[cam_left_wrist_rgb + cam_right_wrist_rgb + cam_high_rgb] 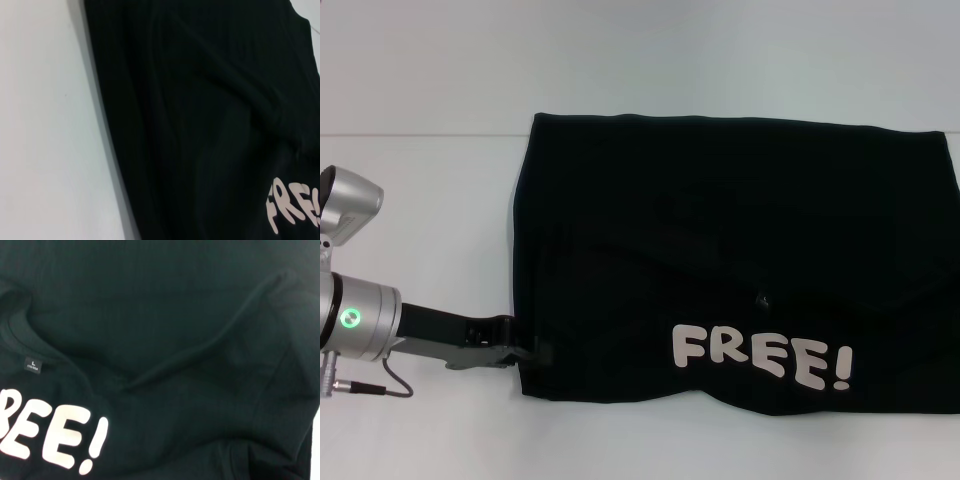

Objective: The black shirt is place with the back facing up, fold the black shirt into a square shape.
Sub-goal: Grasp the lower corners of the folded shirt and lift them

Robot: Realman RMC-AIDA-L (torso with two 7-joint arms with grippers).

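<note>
Lying lengthwise left-right, black shirt (740,250), lettering nearside

You see the shirt (720,230) as soft matt black cloth with smooth white lettering (760,358), lying on a smooth white table (420,150).

White table (420,180), black shirt (720,230) lying flat on it, folded, white "FREE!" lettering (762,357) facing up

left arm: reaches in from the near left, low and sloping down | left gripper (528,350): at the near-left corner, fingers hard to read | right arm and gripper: out of the head view
</note>
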